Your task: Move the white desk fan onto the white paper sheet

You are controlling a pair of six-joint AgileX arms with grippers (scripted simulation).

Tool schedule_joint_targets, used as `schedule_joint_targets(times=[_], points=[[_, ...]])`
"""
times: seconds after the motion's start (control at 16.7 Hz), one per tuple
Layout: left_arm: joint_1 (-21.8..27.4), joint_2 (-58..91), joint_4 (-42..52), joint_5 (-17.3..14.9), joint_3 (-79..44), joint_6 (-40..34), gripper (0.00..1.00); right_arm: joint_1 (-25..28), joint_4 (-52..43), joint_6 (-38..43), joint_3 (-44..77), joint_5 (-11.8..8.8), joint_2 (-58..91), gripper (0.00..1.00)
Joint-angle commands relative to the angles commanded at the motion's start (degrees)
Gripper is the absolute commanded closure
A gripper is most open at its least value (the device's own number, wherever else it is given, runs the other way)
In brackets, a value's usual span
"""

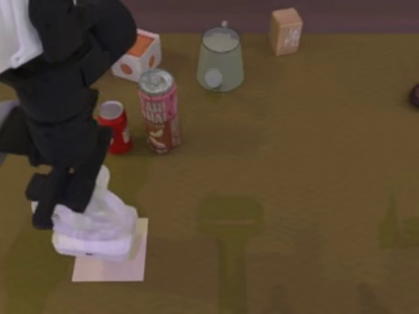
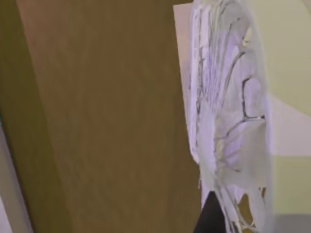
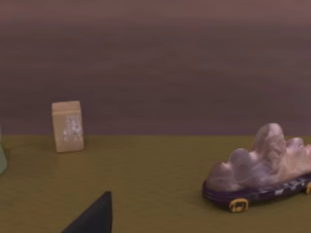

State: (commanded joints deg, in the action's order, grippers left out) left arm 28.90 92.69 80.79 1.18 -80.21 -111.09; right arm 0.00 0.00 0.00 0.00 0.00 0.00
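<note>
The white desk fan stands at the table's front left, its squarish base resting on the far left part of the white paper sheet. My left gripper comes down from above and is shut on the fan's round grilled head. In the left wrist view the grille fills the right part of the frame close up, pressed against one dark finger, with the sheet behind it. Of my right gripper only a dark corner shows; that arm is parked off the table's right side.
Behind the fan stand a red cup and a tall pink can. Farther back are a white-and-orange cube, a clear lidded jar and a tan box. A rock ornament sits at the right edge.
</note>
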Motion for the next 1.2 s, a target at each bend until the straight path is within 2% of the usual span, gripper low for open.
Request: schedule_joint_targets(times=[0.24,0.6,0.96,1.2], points=[[-0.7,-1.8,-1.9,-1.1,1.0,-6.0,1.00,0.0,0.0,0.0,0.0,0.0,0.0,0.00],[-0.4,-1.6,-2.0,-1.0,1.1,-5.8,1.00,0.0,0.0,0.0,0.0,0.0,0.0,0.00],[-1.2,-1.1,-9.4,-1.1,7.8,-5.4,1.00,0.0,0.0,0.0,0.0,0.0,0.0,0.00],[-1.2,-1.1,-9.8,-1.1,8.2,-5.4,1.00,0.0,0.0,0.0,0.0,0.0,0.0,0.00]])
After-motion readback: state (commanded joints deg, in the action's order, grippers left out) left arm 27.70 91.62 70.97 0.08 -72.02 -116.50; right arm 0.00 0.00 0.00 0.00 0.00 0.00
